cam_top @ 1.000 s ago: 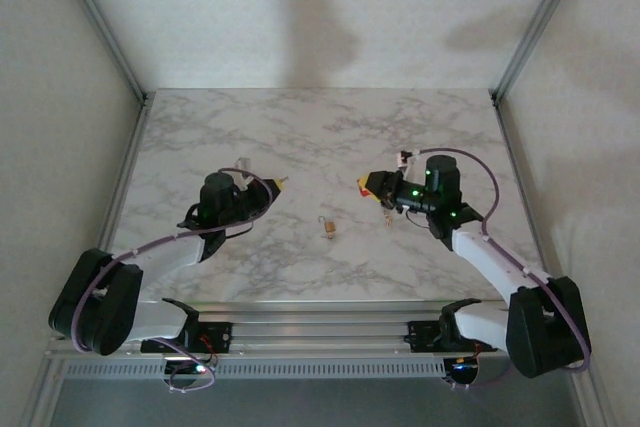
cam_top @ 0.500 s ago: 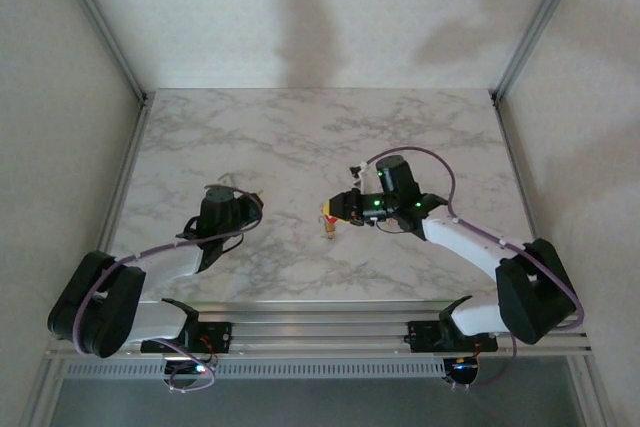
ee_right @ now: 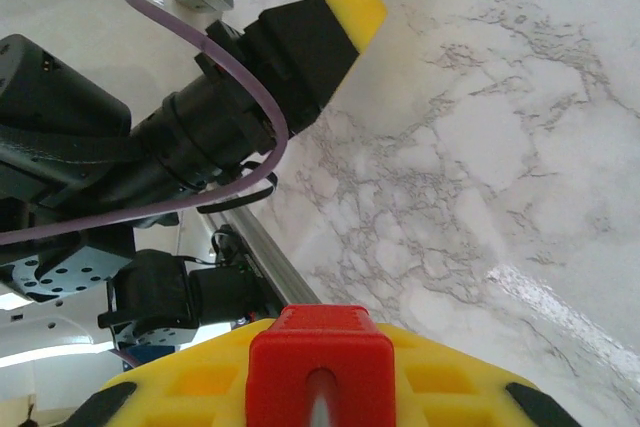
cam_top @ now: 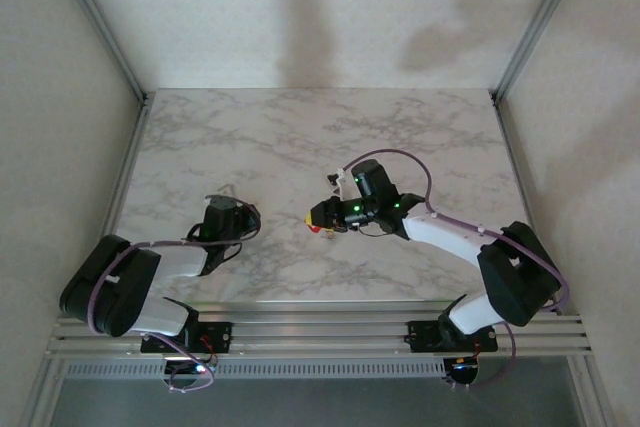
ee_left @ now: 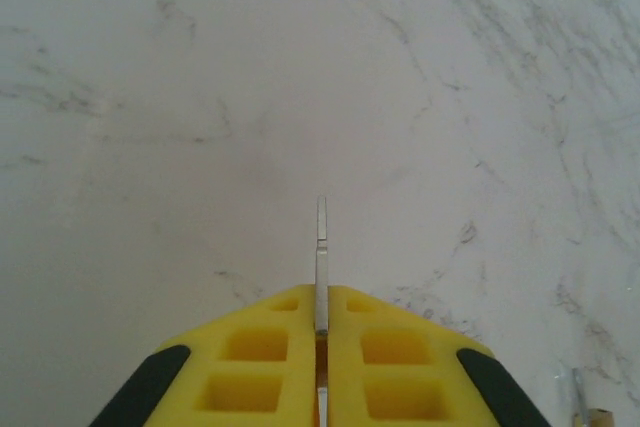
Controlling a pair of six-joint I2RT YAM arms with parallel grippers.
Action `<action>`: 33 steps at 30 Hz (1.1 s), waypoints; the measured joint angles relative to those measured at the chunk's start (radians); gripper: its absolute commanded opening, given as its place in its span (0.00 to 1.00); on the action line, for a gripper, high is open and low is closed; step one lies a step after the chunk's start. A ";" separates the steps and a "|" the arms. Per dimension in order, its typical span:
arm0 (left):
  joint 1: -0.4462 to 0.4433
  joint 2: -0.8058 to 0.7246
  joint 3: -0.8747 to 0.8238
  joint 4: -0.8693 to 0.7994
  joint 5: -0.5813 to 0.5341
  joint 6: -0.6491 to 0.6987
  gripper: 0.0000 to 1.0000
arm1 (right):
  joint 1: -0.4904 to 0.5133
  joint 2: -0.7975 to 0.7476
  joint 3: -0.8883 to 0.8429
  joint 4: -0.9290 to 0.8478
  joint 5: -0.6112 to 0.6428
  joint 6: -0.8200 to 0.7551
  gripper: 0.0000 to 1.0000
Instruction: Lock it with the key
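- Marble-patterned in white and grey, the table carries both arms, whose bases are bolted at its near edge.
- We see the left gripper with its yellow fingers pressed together on a thin metal key. The key is seen edge-on, and its blade sticks out straight ahead past the fingertips.
- In the right wrist view, that same key shows as a short tan-coloured tip poking from the yellow end of the left gripper, above bare tabletop.
- From above, the left gripper sits over the left-front part of the table, with its arm folded back close to its base.
- The right gripper reaches across to about the middle of the table's front half, its tip pointing left and held well above the surface.
- Its jaws are partly closed around a red block-shaped piece, which is seated between the yellow fingers with a pale slit down its centre. We cannot tell what this piece is.
- The two grippers face each other, near but not touching, with a strip of bare table between them.
- A small brass-coloured bit with a thin metal rod lies on the table at the lower right corner of the left wrist view. It is too small for us to name.
- A purple cable loops around the black body of the left arm.
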 measured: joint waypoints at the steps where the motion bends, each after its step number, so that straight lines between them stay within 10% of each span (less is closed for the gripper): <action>1: 0.000 0.006 -0.005 0.003 0.000 0.000 0.12 | 0.003 0.007 0.002 0.003 0.001 0.000 0.00; 18: 0.002 0.018 -0.030 0.035 0.040 -0.027 0.36 | 0.014 0.103 0.048 0.025 -0.003 0.003 0.00; 30: 0.015 -0.327 -0.048 -0.041 -0.008 -0.026 0.68 | 0.026 0.343 0.333 -0.213 -0.005 -0.112 0.00; 33: 0.015 -0.412 -0.077 -0.029 -0.043 -0.014 0.95 | 0.053 0.430 0.429 -0.310 0.000 -0.162 0.00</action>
